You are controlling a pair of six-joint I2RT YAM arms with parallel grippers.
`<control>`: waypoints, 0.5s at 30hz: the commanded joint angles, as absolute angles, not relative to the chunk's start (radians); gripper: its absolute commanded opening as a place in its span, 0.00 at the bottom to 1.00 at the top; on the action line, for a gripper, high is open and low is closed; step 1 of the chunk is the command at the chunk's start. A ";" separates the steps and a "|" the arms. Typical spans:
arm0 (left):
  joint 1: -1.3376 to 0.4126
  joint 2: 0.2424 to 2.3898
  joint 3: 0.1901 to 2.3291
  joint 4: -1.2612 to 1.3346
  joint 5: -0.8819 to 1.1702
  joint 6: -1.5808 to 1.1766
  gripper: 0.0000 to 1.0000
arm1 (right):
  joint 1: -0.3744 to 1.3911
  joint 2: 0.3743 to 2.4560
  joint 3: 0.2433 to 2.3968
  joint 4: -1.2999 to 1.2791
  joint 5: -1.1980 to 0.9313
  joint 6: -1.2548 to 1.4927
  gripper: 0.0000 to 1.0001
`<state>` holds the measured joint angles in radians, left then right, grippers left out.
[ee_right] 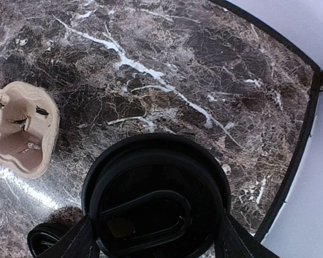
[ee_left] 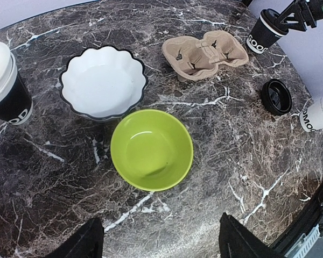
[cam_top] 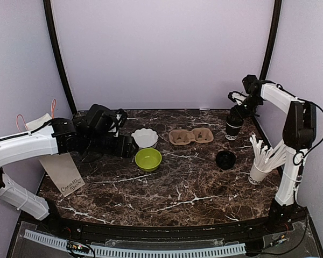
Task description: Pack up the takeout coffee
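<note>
The takeout coffee (cam_top: 232, 129) is a black lidded cup with white lettering, standing at the back right of the marble table (cam_top: 172, 188). My right gripper (cam_top: 235, 119) is shut on it from above. In the right wrist view both fingers touch the sides of the black lid (ee_right: 156, 204). The left wrist view shows the cup (ee_left: 262, 33) at the top right. A tan two-slot cup carrier (cam_top: 191, 136) lies left of it, empty. My left gripper (ee_left: 161, 243) is open above bare table near the green bowl (ee_left: 152, 149), holding nothing.
A white scalloped bowl (cam_top: 145, 137) sits behind the green bowl (cam_top: 148, 159). A loose black lid (cam_top: 225, 159) and a white cup of white sticks (cam_top: 258, 172) stand at the right. A brown paper bag (cam_top: 62, 169) is at the left. Another black cup with a white top (ee_left: 5, 86) stands left.
</note>
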<state>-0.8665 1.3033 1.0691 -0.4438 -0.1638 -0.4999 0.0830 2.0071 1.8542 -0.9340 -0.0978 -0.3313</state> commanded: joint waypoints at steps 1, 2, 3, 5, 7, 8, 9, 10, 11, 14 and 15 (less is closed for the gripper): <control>-0.861 1.317 1.109 -0.455 -0.157 -0.478 0.76 | 0.087 2.013 1.857 -0.941 -0.125 -0.299 0.68; -0.861 1.319 1.114 -0.461 -0.160 -0.473 0.76 | 0.087 2.020 1.856 -0.945 -0.127 -0.298 0.69; -0.861 1.324 1.117 -0.466 -0.164 -0.471 0.76 | 0.087 2.026 1.857 -0.949 -0.127 -0.298 0.70; -0.860 1.331 1.127 -0.476 -0.168 -0.464 0.76 | 0.087 2.037 1.859 -0.961 -0.131 -0.303 0.73; -0.860 1.337 1.137 -0.483 -0.170 -0.459 0.76 | 0.087 2.035 1.855 -0.964 -0.132 -0.303 0.79; -0.860 1.338 1.144 -0.485 -0.169 -0.456 0.77 | 0.087 2.031 1.856 -0.969 -0.131 -0.302 0.82; -0.860 1.342 1.148 -0.491 -0.169 -0.454 0.77 | 0.087 2.024 1.855 -0.973 -0.133 -0.302 0.84; -0.860 1.344 1.156 -0.494 -0.170 -0.452 0.77 | 0.087 2.013 1.856 -0.975 -0.131 -0.301 0.86; -0.860 1.347 1.159 -0.498 -0.168 -0.451 0.77 | 0.087 1.999 1.856 -0.978 -0.126 -0.296 0.88; -0.860 1.352 1.176 -0.504 -0.167 -0.443 0.77 | 0.087 1.948 1.852 -0.984 -0.123 -0.296 0.98; -0.860 1.352 1.179 -0.508 -0.169 -0.441 0.77 | 0.089 1.926 1.848 -0.989 -0.131 -0.298 0.98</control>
